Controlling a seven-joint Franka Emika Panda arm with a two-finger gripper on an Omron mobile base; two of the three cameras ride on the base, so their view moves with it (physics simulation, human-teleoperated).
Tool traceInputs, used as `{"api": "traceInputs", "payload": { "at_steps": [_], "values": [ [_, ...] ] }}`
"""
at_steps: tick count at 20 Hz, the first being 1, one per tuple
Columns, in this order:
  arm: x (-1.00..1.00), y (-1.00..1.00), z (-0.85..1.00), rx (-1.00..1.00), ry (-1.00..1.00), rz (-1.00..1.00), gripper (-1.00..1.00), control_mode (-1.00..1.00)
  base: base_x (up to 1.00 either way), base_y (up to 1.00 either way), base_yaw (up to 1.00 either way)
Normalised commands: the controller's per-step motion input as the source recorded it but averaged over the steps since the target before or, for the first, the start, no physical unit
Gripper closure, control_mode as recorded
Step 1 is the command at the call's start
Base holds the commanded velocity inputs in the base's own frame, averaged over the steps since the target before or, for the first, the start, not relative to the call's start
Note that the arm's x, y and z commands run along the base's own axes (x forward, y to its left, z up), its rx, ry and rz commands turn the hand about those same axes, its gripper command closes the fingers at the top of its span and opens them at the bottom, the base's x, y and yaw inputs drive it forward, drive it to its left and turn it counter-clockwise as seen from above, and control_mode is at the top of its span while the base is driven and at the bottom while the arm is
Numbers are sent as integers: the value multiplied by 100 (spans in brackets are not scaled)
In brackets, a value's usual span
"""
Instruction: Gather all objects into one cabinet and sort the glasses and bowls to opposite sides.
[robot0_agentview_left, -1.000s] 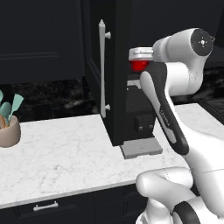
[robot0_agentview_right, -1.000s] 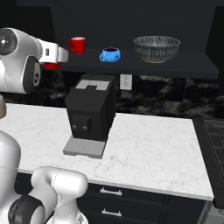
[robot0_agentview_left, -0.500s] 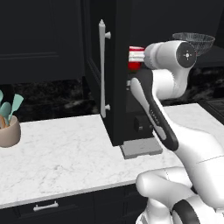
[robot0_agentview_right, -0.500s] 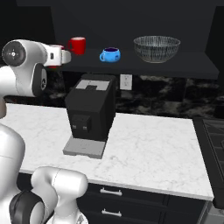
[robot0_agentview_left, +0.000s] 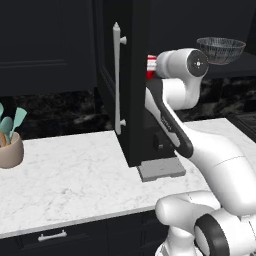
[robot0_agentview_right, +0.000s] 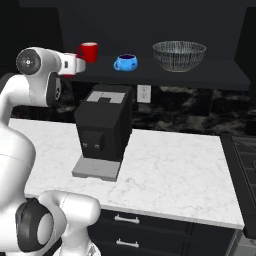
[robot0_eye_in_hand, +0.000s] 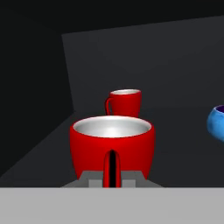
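Note:
My gripper (robot0_eye_in_hand: 112, 177) is shut on a red cup (robot0_eye_in_hand: 112, 146) by its handle, with the white inside of the cup facing up in the hand view. A second red cup (robot0_eye_in_hand: 125, 103) stands behind it on the dark shelf of the cabinet (robot0_agentview_right: 215, 76). In the right base view this cup (robot0_agentview_right: 88, 51) is at the shelf's left end, and my gripper (robot0_agentview_right: 74, 65) sits just left of it. The blue mug (robot0_agentview_right: 125, 62) is mid-shelf and the clear glass bowl (robot0_agentview_right: 179, 55) stands to its right. The cabinet door (robot0_agentview_left: 131, 100) hides most of my hand in the left base view.
A black coffee machine (robot0_agentview_right: 104, 131) stands on the white marble counter (robot0_agentview_right: 170, 170) right below the shelf. The open door's long silver handle (robot0_agentview_left: 117, 80) is left of my arm. A beige pot of teal utensils (robot0_agentview_left: 10, 145) sits at the counter's far left.
My hand has pushed a little further in towards the shelf's left end, carrying the red cup. The cup, the blue mug and the bowl on the shelf have not moved.

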Motion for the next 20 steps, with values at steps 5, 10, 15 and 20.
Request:
{"api": "traceInputs", "payload": {
  "at_steps": [5,10,15,20],
  "values": [
    [2,11,-11,0,0,0,100,-100,0,0,0],
    [14,2,0,0,-16,0,100,-100,0,0,0],
    [28,0,6,0,-19,0,100,-100,0,0,0],
    [33,0,-1,0,0,0,100,-100,0,0,0]
  ]
}}
